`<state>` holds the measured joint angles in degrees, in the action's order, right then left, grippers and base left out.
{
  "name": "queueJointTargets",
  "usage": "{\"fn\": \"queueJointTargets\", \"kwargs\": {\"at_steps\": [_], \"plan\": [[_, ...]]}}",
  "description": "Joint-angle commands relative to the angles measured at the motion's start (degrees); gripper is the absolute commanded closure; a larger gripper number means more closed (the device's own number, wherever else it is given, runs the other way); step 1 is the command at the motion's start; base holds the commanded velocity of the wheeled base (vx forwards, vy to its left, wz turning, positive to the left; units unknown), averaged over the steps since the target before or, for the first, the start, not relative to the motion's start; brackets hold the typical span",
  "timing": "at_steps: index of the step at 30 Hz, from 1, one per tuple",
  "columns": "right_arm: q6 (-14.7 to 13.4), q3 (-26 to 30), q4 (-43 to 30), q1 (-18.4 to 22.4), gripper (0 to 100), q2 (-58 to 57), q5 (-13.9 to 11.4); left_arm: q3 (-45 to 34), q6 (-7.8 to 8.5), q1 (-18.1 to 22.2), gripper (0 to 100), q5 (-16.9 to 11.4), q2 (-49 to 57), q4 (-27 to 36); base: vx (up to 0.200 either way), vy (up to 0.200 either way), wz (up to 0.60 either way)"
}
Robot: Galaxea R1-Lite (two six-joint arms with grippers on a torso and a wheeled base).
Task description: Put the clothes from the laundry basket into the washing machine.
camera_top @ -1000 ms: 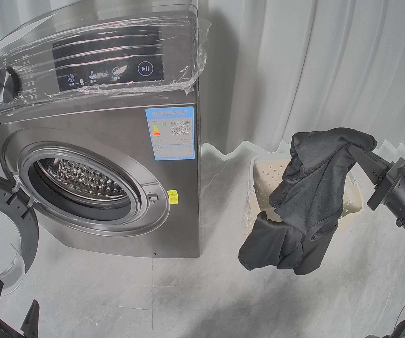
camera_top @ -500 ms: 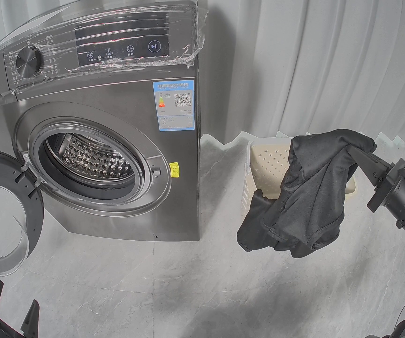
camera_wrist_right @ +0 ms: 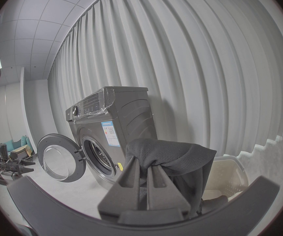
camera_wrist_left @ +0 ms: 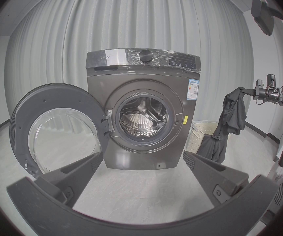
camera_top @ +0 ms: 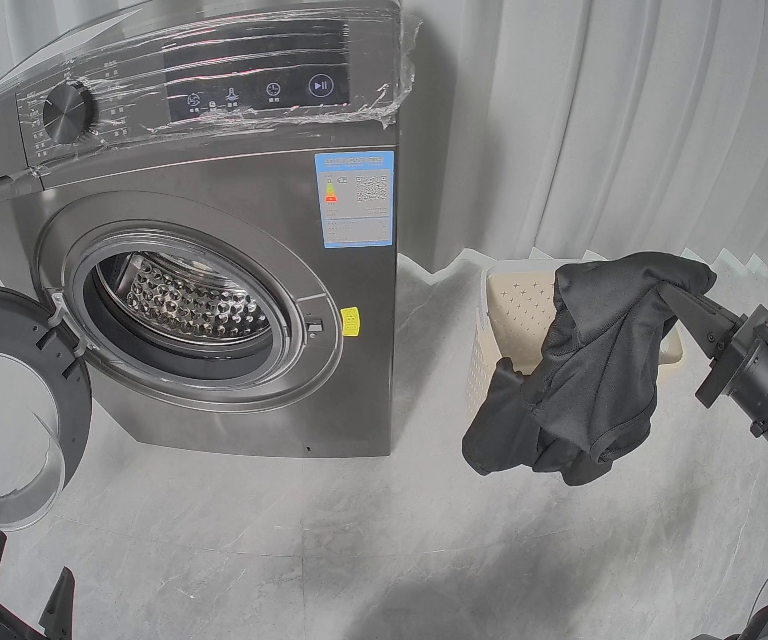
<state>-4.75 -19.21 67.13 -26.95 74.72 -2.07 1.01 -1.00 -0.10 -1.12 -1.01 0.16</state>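
A black garment [camera_top: 593,375] hangs from my right gripper [camera_top: 675,293], which is shut on its top edge, above and in front of the cream laundry basket [camera_top: 517,313]. In the right wrist view the fingers [camera_wrist_right: 156,184] pinch the black garment [camera_wrist_right: 177,161]. The grey washing machine [camera_top: 224,224] stands to the left with its round door [camera_top: 10,402] swung wide and the steel drum [camera_top: 193,300] showing. My left gripper [camera_top: 24,580] is open, low at the near left; its fingers [camera_wrist_left: 213,174] frame the washing machine [camera_wrist_left: 141,108], with the garment [camera_wrist_left: 231,118] and basket [camera_wrist_left: 200,131] beside it.
White curtains [camera_top: 624,91] hang behind the machine and basket. The grey tiled floor [camera_top: 313,526] lies open between me and the machine. The open door juts out toward my left gripper.
The head view has shifted, so the machine appears higher and farther right. The hanging garment's lower folds have swung slightly; my right gripper still holds it.
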Motion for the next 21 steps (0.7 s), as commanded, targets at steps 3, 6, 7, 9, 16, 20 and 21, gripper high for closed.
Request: {"fn": "queueJointTargets", "kwargs": {"at_steps": [3,6,7,9,16,20,21], "plan": [[0.0,0.2,0.1,0.0,100,0.3,0.0,-0.9,0.03,0.0,0,0.0,0.9,0.0,0.0,0.2,0.0],[0.0,0.2,0.1,0.0,100,0.3,0.0,-0.9,0.03,0.0,0,0.0,0.9,0.0,0.0,0.2,0.0],[0.0,0.2,0.1,0.0,100,0.3,0.0,-0.9,0.03,0.0,0,0.0,0.9,-0.1,0.0,0.2,0.0],[0.0,0.2,0.1,0.0,100,0.2,0.0,-0.8,0.03,0.0,0,0.0,0.9,-0.1,0.0,0.2,0.0],[0.0,0.3,0.0,0.0,100,0.1,-0.2,-0.9,0.12,0.0,0,0.0,0.9,-0.1,0.0,0.2,0.0],[-0.3,0.5,0.0,0.0,100,0.2,-0.2,-0.9,0.03,0.0,0,0.0,0.9,-0.1,0.0,0.0,0.0],[-0.3,0.8,0.1,0.0,100,0.3,-0.2,-0.9,0.03,0.0,0,0.0,0.9,-0.1,0.0,0.0,0.0]]}}
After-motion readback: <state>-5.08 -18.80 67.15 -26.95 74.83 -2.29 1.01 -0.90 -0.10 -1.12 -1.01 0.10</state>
